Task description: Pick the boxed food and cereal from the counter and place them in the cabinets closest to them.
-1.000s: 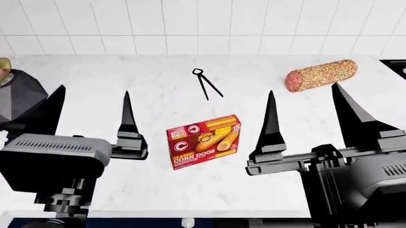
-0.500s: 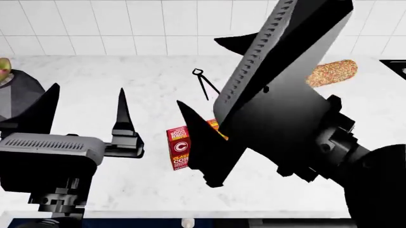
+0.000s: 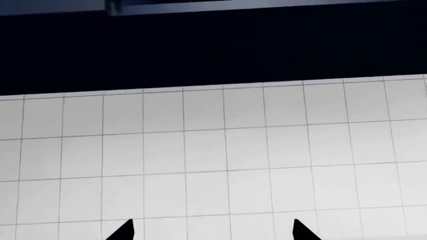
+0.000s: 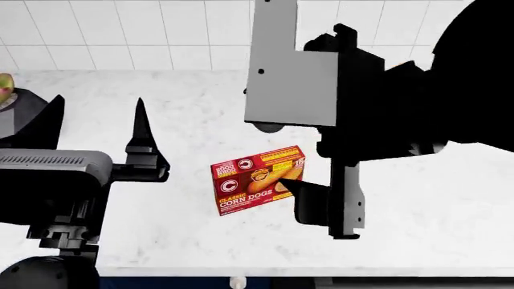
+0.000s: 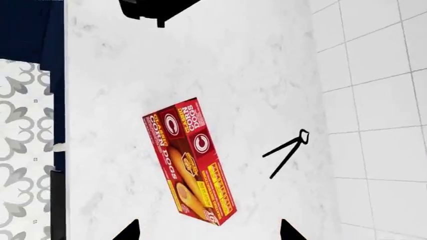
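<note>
The boxed food (image 4: pixel 259 179), a flat red "Classic Corn Dogs" box, lies face up on the white marble counter (image 4: pixel 201 108). My right arm is raised over it and blocks much of the head view, and one black finger (image 4: pixel 301 195) shows just right of the box. In the right wrist view the box (image 5: pixel 189 159) lies below my right gripper (image 5: pixel 207 234), which is open with its tips apart and not touching it. My left gripper (image 4: pixel 92 129) stands open to the left of the box, holding nothing. It faces the tiled wall (image 3: pixel 213 160). The cereal is out of view.
Black tongs (image 5: pixel 287 152) lie on the counter between the box and the wall. A dark grey object (image 4: pixel 16 114) with a yellow-green item (image 4: pixel 6 87) sits at the far left. The counter's front edge (image 5: pixel 65 125) drops to patterned floor (image 5: pixel 23 125). Dark cabinet underside (image 3: pixel 213 45) shows above the tiles.
My right arm swung up from the right side and across, and now hangs over the corn dogs box pointing down. The left gripper drifted slightly left. The box has not moved.
</note>
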Controlling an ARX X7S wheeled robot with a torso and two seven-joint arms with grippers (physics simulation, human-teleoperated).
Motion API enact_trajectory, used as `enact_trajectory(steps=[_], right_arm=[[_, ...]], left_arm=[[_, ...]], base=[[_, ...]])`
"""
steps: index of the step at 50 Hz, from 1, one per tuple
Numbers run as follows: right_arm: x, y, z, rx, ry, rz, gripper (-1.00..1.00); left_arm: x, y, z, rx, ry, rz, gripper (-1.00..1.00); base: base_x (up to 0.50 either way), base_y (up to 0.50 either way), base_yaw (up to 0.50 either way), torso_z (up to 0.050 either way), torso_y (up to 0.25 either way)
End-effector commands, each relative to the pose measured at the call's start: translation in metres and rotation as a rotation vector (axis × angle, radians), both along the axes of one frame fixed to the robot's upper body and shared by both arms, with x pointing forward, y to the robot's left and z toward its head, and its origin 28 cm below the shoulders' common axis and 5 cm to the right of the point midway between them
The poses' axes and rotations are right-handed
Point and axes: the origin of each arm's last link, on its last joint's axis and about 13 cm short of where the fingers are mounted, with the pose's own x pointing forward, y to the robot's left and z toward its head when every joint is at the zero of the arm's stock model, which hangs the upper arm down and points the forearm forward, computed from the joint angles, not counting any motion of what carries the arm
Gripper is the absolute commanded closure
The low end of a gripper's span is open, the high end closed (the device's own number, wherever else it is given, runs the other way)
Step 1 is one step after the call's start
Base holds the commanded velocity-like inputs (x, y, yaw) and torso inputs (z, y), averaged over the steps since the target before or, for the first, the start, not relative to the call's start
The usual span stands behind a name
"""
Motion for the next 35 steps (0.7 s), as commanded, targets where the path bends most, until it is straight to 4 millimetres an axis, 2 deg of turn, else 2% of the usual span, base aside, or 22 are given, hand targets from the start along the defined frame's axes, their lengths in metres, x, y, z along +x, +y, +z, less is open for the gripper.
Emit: enact_trajectory(steps=[1,4,12,28,35], right_arm=[[0.036,0.004,0.025,-0.153,0.142,-0.039,-1.00],[0.052,0.003,0.027,-0.159,0.149,-0.062,-1.00],[0.085,0.008,0.007,-0.164,0.205,-0.053,-1.00],[0.113,0.023,-0.020,-0.187,0.266,0.005,-1.00],[0.124,0.024,-0.042,-0.161,0.285,0.034,-1.00]], left_arm=[[0.014,0.004,0.001,-0.015,-0.012,-0.041,-1.00],[0.020,0.005,-0.003,-0.018,0.003,-0.047,-1.00],[0.026,0.008,-0.008,-0.023,0.025,-0.040,-1.00],[0.033,0.013,-0.011,-0.030,0.043,-0.017,-1.00],[0.035,0.013,-0.013,-0.032,0.051,-0.014,-1.00]], base=[[0.00,0.00,0.00,0.000,0.000],[0.00,0.00,0.00,0.000,0.000],[0.00,0.00,0.00,0.000,0.000],[0.00,0.00,0.00,0.000,0.000],[0.00,0.00,0.00,0.000,0.000]])
